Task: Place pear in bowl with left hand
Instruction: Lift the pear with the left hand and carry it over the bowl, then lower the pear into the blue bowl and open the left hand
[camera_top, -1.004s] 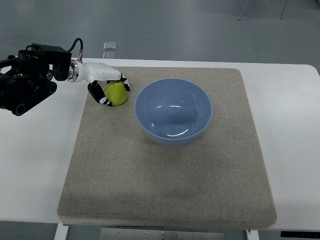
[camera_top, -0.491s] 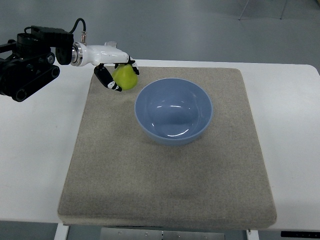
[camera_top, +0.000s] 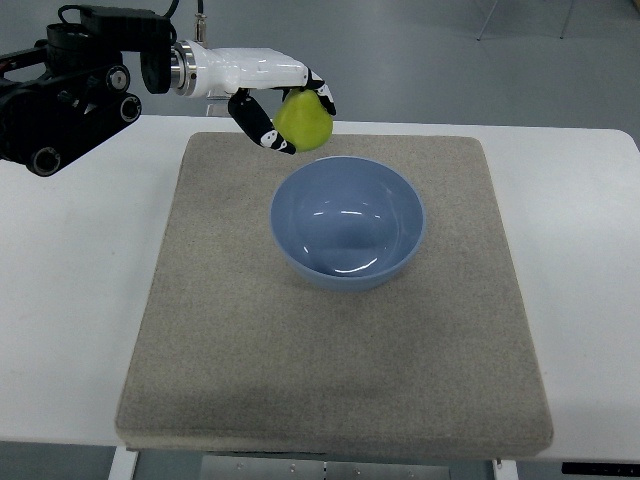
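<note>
Pear (camera_top: 304, 122) gripped in my left hand (camera_top: 285, 110), raised clear of the mat (camera_top: 330, 350) near the far-left rim of the bowl (camera_top: 347, 222); carry-over and release judged outstanding.

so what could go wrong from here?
1. The left hand holds the pear short of the bowl, above its far-left rim; releasing now would likely drop it on the mat.
2. The fingers wrap only part of the pear, so it could slip mid-carry.
3. A high drop might bounce it out.
</note>
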